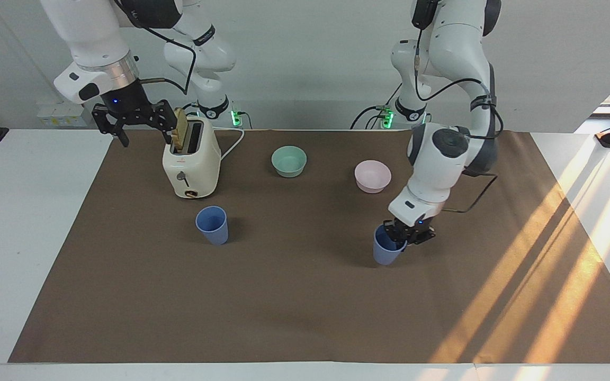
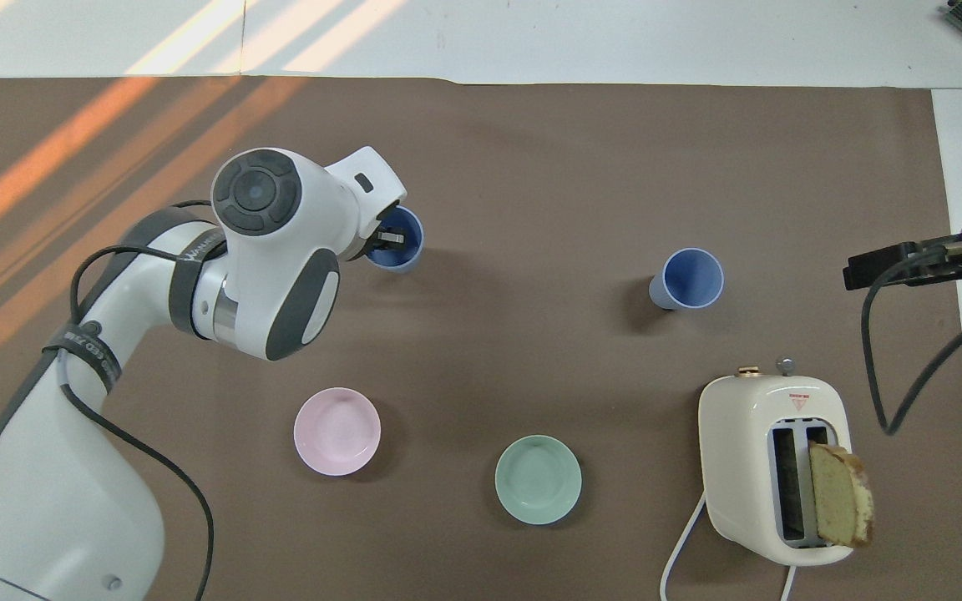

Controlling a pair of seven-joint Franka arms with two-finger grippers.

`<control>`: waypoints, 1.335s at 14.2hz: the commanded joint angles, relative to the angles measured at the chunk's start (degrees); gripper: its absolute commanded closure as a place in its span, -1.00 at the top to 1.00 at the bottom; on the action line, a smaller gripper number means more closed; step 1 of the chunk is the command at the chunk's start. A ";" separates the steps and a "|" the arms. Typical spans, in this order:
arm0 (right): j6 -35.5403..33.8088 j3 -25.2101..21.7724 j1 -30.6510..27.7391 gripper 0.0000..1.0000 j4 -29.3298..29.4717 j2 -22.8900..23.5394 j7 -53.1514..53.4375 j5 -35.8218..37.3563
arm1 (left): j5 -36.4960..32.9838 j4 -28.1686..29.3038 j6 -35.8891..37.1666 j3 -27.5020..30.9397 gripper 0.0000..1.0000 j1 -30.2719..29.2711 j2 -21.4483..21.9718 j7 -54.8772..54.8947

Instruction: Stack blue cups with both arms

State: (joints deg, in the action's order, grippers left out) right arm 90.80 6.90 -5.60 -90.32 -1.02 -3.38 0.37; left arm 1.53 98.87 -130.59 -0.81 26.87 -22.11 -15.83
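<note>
held blue cup (image 1: 387, 252) hangs upright, mouth up, in the left gripper (image 1: 403, 236), fingers clamped on its rim, one inside the mouth and one outside. it is over bare mat, on the side of the pink bowl (image 1: 373, 176) away from the robots. whether its base clears the mat, cannot tell.

free blue cup (image 1: 212, 225) stands upright on the mat, just beside the toaster (image 1: 191, 159) and farther from the robots than it.

key relation: the free cup lies well apart from the held cup, toward the right arm's end of the table, with open mat between. both long axes vertical, so nesting looks to need a carry across, then a straight drop.

right gripper (image 1: 134, 119) waits in the air beside the toaster, fingers spread, holding nothing. mint-green bowl (image 1: 289, 161) sits between toaster and pink bowl.
</note>
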 commanded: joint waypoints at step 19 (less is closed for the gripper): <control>9.54 0.05 -1.35 1.00 -10.21 -1.98 0.48 0.42 | 2.69 -1.72 22.63 2.91 1.00 -17.10 19.48 21.27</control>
State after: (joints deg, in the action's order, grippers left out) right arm 95.08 6.68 -6.31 -95.05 -1.79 -3.38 0.37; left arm 4.66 101.12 -113.70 2.78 12.89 -3.38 2.19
